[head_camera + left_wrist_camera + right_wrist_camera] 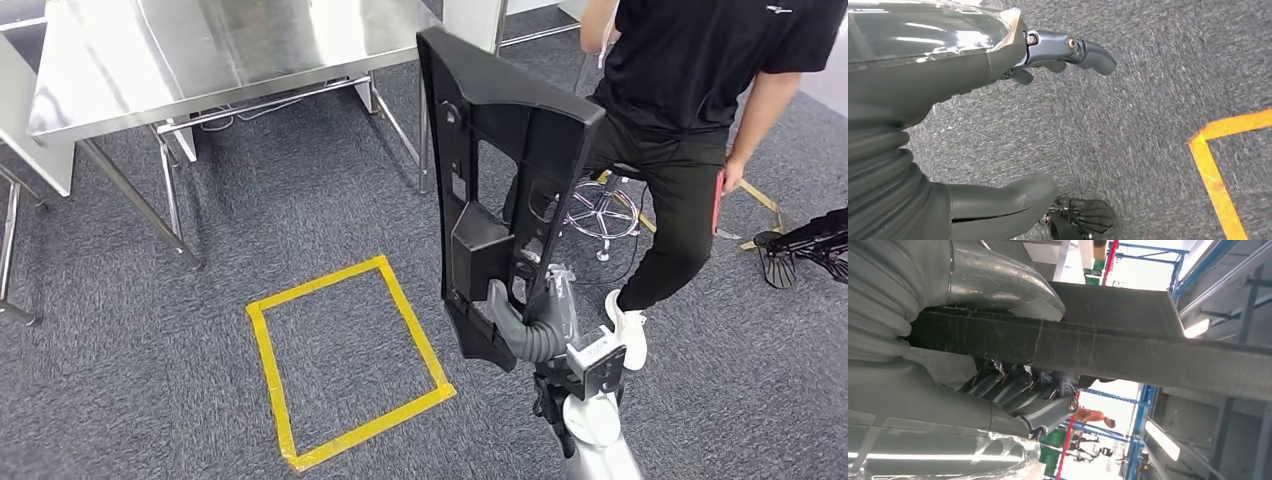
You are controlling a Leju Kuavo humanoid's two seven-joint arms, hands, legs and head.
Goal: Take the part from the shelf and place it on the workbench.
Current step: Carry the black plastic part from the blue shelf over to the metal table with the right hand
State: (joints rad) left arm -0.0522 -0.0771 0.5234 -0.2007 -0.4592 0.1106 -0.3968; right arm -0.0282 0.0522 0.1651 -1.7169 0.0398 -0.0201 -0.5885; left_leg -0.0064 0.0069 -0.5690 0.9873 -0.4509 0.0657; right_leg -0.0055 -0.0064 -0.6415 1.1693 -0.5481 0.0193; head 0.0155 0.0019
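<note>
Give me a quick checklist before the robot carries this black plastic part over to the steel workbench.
1. Grip: right hand holds the black plastic frame part near its lower end, thumb on one side and fingers on the other. Ok.
2. Part attitude: roughly upright, leaning slightly. Ok.
3. Left hand: holds nothing, hanging over the grey carpet. Ok.
4. Stainless steel workbench top: the visible surface is bare. Ok.
5. Bystander: person in black clothes sits right beside the part. Not ok.
6. Yellow tape square on the floor: whether the robot must stand in it, cannot tell.
</note>
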